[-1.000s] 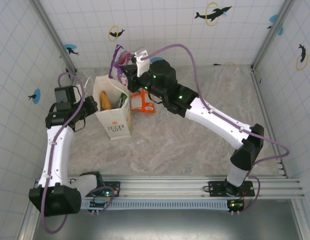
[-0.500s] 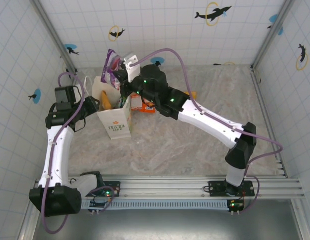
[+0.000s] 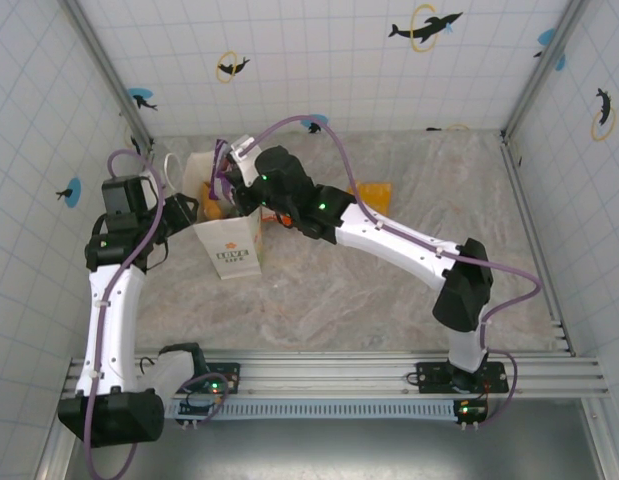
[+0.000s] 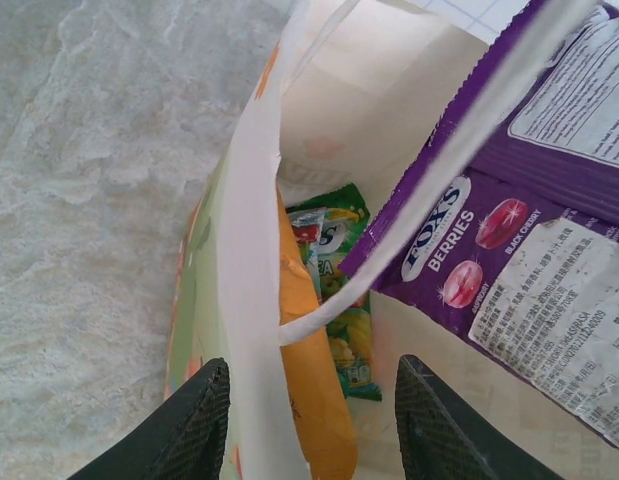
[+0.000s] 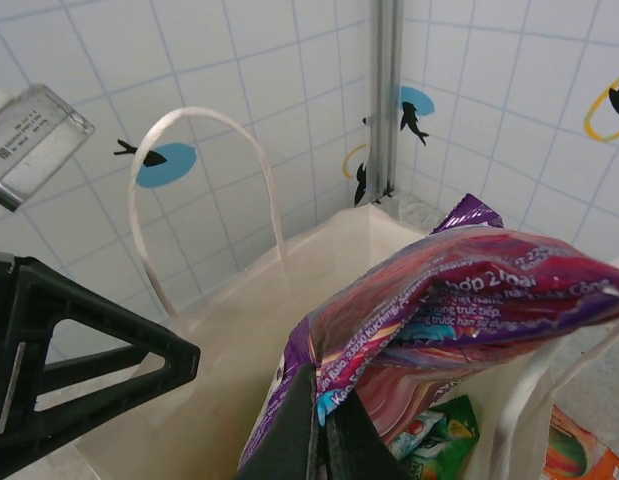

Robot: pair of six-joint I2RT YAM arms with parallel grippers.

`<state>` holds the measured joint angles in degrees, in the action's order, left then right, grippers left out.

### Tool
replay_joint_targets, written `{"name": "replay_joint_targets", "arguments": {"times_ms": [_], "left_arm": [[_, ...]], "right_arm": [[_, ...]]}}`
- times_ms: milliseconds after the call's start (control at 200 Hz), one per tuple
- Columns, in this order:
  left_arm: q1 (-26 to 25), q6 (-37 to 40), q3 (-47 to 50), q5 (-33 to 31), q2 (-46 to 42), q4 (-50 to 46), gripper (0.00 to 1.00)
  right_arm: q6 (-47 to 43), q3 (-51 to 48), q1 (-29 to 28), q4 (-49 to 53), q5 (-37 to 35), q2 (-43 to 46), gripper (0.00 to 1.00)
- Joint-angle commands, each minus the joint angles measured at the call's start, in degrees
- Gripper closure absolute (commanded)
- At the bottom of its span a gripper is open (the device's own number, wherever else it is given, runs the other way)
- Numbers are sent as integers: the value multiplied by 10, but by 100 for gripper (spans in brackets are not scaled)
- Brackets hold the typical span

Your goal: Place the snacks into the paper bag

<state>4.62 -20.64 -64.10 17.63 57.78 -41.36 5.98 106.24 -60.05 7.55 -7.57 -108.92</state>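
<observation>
Nearest the arm bases you have the paper bag, standing upright on the table with its logo face toward you and its mouth open. Your left gripper sits at the bag's left side with its fingers spread apart, straddling the left wall: one finger is outside the bag and the other is over its mouth. The wall runs just beside the outer finger.

Inside the bag you can see an orange packet against that same wall, and a green packet beside it, lower down.

Over the bag's mouth your right gripper is clamped on the purple packet, lettered "FOX'S BERRIES". You cannot tell how far into the bag the packet reaches. One white string handle arches up from the bag's rim, and a second crosses in front of the purple packet.

An orange-white packet lies just to the bag's right, partly under the right arm. A yellow-orange packet lies farther to the bag's right, well apart from it
</observation>
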Motion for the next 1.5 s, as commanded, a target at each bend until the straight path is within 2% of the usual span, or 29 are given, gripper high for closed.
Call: {"name": "replay_joint_targets", "arguments": {"times_ms": [0,310,370,460,525,751,1006,1111,1266,1366,1491], "left_arm": [[5,-4,-10,-11,-6,-19,54],[4,-2,-5,-15,-2,-19,55],[5,0,-3,-16,-1,-19,55],[4,1,-2,-18,0,-19,56],[4,2,-1,-20,1,-19,56],[5,4,7,-22,6,-14,57],[5,9,16,-30,11,-11,57],[5,8,21,-27,15,-5,59],[4,6,20,-26,23,7,57],[5,5,15,-28,32,13,58],[4,2,9,-32,41,20,57]], "right_arm": [[2,27,-3,-30,6,-3,100],[16,37,-3,-46,42,-17,99],[16,41,-4,-43,43,-19,91],[17,47,-4,-34,43,-19,66],[15,46,-5,-30,37,-14,60],[8,20,-7,-26,29,26,58],[27,-143,5,-41,-2,131,56],[78,-226,37,-50,0,175,55],[205,-323,114,-86,79,213,52],[243,-326,135,-92,99,207,46],[243,-265,131,-54,91,169,43]]}}
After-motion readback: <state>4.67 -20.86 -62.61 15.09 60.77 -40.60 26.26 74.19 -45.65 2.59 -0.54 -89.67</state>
